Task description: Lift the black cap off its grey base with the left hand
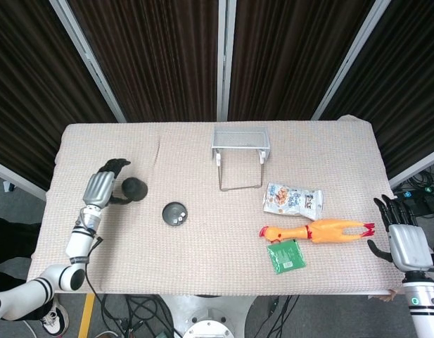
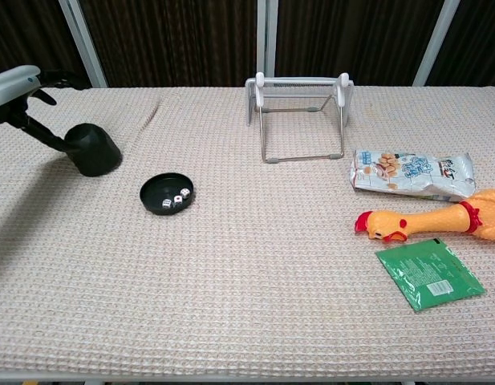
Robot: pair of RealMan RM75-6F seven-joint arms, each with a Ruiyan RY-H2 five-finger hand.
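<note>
The left hand [image 1: 104, 188] grips the black cap [image 1: 135, 189] with curled fingers, well apart from the grey base [image 1: 175, 213], forearm stretched forward

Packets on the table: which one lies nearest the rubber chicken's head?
The green packet, just below the rubber chicken's head; the white snack packet lies farther back.

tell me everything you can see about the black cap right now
The black cap is a matte, dark, dome-like cover, wider at its open end. It is off its base, which sits apart to its right as a shallow round dish with small dice showing inside. The cap is tilted, with its lower edge at or just above the woven cloth. The left hand holds it from the left side, near the table's left edge.
</note>
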